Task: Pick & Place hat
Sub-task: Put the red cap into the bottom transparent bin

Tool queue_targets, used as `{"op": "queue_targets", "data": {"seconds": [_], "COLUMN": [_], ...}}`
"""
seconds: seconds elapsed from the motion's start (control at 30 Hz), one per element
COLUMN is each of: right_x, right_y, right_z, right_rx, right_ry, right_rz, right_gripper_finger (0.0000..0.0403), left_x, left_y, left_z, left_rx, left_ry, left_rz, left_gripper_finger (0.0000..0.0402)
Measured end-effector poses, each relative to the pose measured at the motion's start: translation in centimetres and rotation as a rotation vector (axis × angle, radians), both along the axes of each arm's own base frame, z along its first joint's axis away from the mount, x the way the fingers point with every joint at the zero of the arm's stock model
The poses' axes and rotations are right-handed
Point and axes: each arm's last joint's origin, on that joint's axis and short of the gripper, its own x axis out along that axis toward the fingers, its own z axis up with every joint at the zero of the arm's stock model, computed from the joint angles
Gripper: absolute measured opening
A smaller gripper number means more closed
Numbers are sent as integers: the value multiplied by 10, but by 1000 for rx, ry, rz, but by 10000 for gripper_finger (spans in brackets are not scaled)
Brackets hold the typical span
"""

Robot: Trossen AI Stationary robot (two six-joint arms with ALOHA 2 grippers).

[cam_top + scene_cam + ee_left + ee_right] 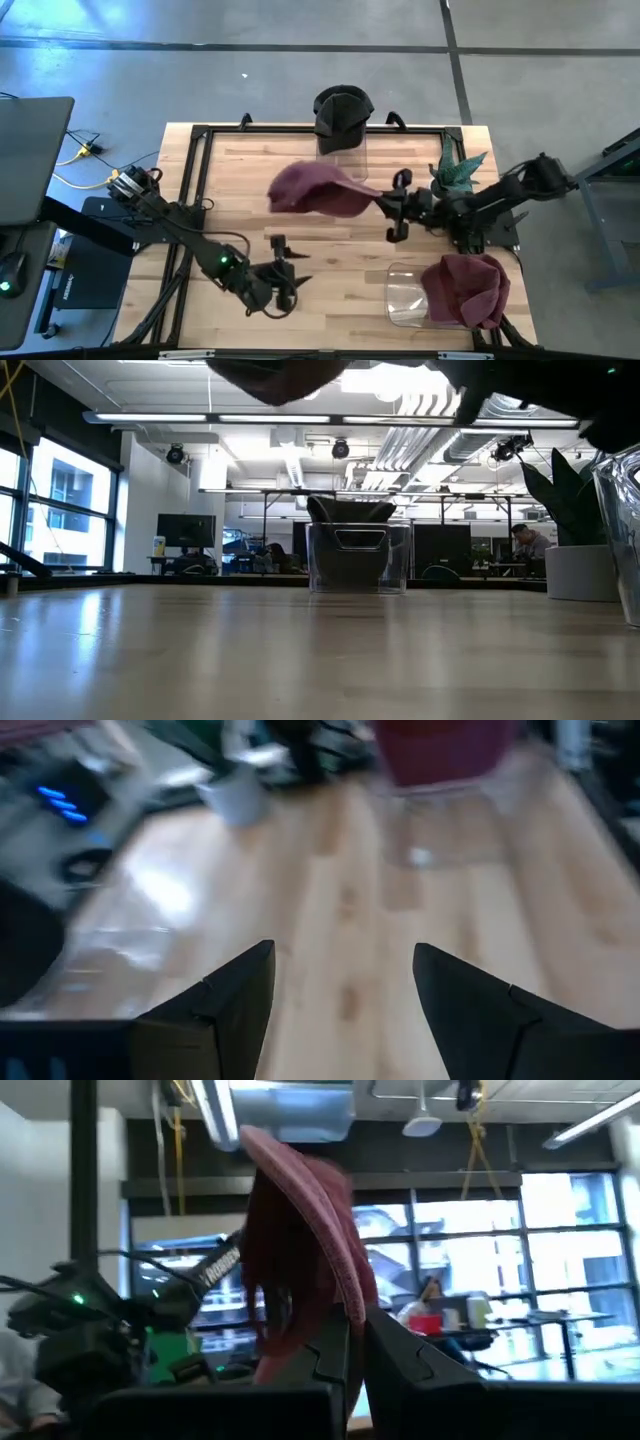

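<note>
Hat (315, 188), maroon, one item: you have it pinched by the brim in the right gripper (393, 206), fingers pressed together on the fabric, and carried in the air over the middle of the table (240, 180); the right wrist view shows the cloth (300, 1250) hanging upright from between the fingers, and the low view shows only its dark underside at the top, clear of the wood. Black hat (343, 112): sits on a clear stand (345, 150) at the far edge, touching it. Second maroon hat (465, 288): draped over another clear stand (405, 295) at the near right corner. Plant (455, 170): just beyond the right arm, near the far right corner. Left gripper (285, 270): low over the near side of the table, fingers (225, 1005) spread, holding nothing, reaching in toward the held hat. Step in hand, as you may judge it: the carry, with pick done and place not yet begun. No empty stand shows, so you cannot tell the target from these views; bare table under the hat looks the likeliest spot. Next move calls for you to hand the hat over in the air from the right gripper to the left gripper.
</note>
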Motion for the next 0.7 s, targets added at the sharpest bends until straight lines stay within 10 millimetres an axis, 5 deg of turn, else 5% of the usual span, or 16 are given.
{"op": "queue_targets", "data": {"seconds": [0.3, 0.5, 0.7], "right_x": [30, 34, 34], "right_y": [-6, -5, -5], "right_z": [30, 39, 39], "right_rx": [-157, -194, -194], "right_ry": [-119, -154, -155], "right_rz": [151, 177, 172], "right_gripper_finger": [7, 9, 8], "left_x": [13, 8, 24], "left_y": [44, 77, 101], "left_z": [-21, -7, 9], "left_rx": [10, 11, 32], "left_ry": [-378, -727, -789], "left_rz": [45, -55, -26], "left_gripper_finger": [231, 231, 231]}}
